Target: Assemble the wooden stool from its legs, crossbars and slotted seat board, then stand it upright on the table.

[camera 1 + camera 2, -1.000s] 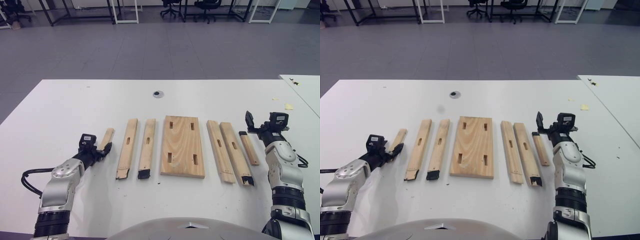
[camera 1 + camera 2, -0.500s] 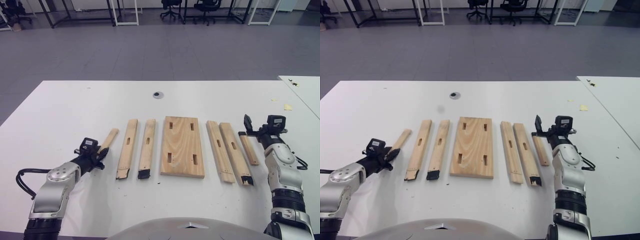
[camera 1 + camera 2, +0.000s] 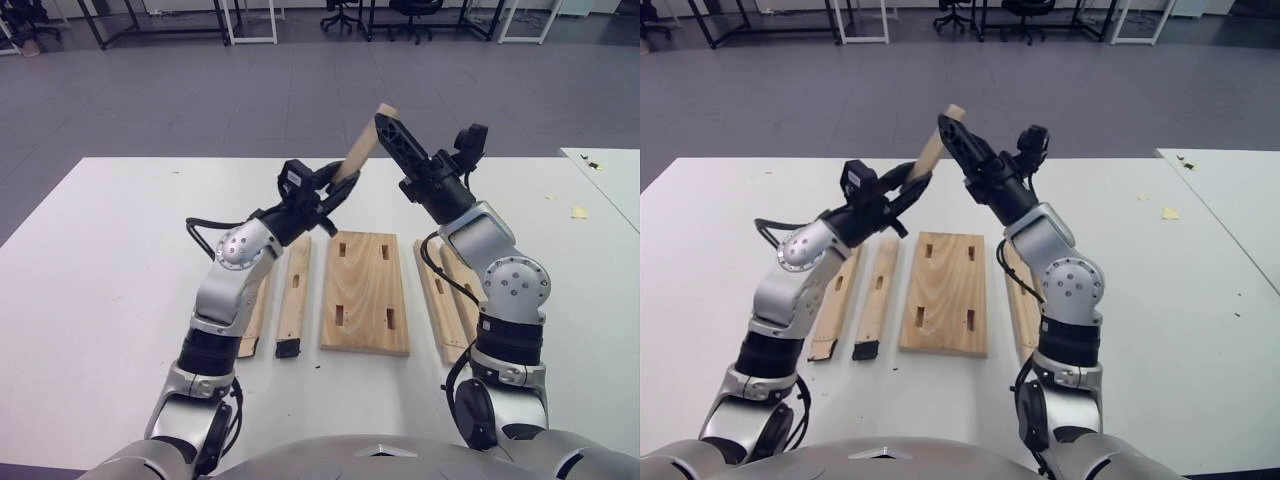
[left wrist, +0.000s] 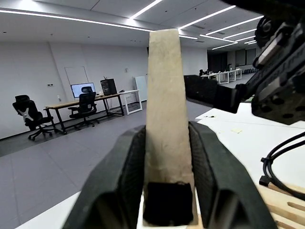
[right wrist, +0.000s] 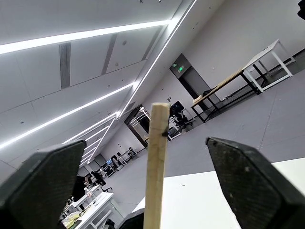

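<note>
My left gripper [image 3: 337,183] is shut on the lower end of a short wooden crossbar [image 3: 363,147] and holds it tilted in the air above the far end of the slotted seat board [image 3: 365,292]. In the left wrist view the crossbar [image 4: 164,105] stands clamped between both fingers [image 4: 120,181]. My right gripper [image 3: 430,127] is raised beside it, open, with one fingertip close to the bar's top end. The right wrist view has the crossbar [image 5: 156,162] between its spread fingers [image 5: 248,181], untouched. Two slotted legs [image 3: 878,292] lie left of the board, and others [image 3: 440,300] lie right of it, partly behind my right arm.
The white table [image 3: 110,240] has bare room at the far left and along the front edge. A second white table [image 3: 605,170] stands to the right. Black cables [image 3: 205,232] hang from both raised arms. Desks and office chairs stand far back.
Both arms have come up from the table's sides to the middle. The left gripper has lifted the left crossbar off the table; the right gripper left the right crossbar and rose beside it.
</note>
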Tool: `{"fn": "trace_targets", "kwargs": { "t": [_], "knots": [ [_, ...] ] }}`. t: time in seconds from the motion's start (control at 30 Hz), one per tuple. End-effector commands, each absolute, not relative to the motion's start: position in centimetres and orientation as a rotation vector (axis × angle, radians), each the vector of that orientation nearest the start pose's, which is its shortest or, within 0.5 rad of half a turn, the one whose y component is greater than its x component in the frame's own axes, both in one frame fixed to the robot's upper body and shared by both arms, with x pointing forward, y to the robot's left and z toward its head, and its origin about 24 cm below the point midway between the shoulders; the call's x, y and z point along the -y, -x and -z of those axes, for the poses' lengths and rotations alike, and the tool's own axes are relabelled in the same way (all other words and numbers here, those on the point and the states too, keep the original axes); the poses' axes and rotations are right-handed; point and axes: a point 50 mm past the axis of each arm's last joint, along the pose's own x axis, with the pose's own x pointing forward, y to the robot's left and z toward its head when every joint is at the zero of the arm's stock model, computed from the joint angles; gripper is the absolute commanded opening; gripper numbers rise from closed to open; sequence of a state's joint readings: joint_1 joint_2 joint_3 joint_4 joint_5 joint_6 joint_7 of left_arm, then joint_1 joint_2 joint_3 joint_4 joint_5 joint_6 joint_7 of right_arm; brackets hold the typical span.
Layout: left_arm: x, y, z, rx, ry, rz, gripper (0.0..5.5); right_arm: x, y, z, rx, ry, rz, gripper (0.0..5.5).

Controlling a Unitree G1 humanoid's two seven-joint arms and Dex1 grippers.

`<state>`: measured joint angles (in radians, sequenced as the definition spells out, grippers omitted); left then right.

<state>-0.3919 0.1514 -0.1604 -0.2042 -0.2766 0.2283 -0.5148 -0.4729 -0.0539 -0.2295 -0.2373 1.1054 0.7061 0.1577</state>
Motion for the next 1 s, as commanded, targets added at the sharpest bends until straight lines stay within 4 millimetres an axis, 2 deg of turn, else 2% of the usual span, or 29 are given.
{"fn": "trace_targets", "kwargs": {
  "t": [0.03,0.4,0.7,0.8,0.97,1.0],
  "knots": [
    [-7.1,-27.8,-17.0,0.36,-0.042,0.91,1.29,11.6,-29.2,-20.4,0.112,-0.867,-0.787,4.69],
    [-7.8,-27.9,-16.0,0.339,-0.128,0.906,1.29,12.3,-28.7,-21.3,0.108,-0.878,-0.778,2.81],
    [-7.8,-27.9,-15.9,0.34,-0.166,0.915,1.29,12.3,-28.5,-20.7,0.064,-0.802,-0.758,0.99],
    [-7.8,-27.9,-15.8,0.339,-0.181,0.913,1.29,12.4,-28.5,-21.0,0.077,-0.833,-0.753,0.42],
    [-7.9,-28.2,-15.1,0.313,-0.214,0.886,1.29,13.2,-28.5,-20.7,0.084,-0.8,-0.67,0.42],
    [-8.1,-28.4,-14.6,0.288,-0.226,0.881,1.65,14.3,-28.6,-20.1,0.093,-0.777,-0.583,0.42]
  ]
}}
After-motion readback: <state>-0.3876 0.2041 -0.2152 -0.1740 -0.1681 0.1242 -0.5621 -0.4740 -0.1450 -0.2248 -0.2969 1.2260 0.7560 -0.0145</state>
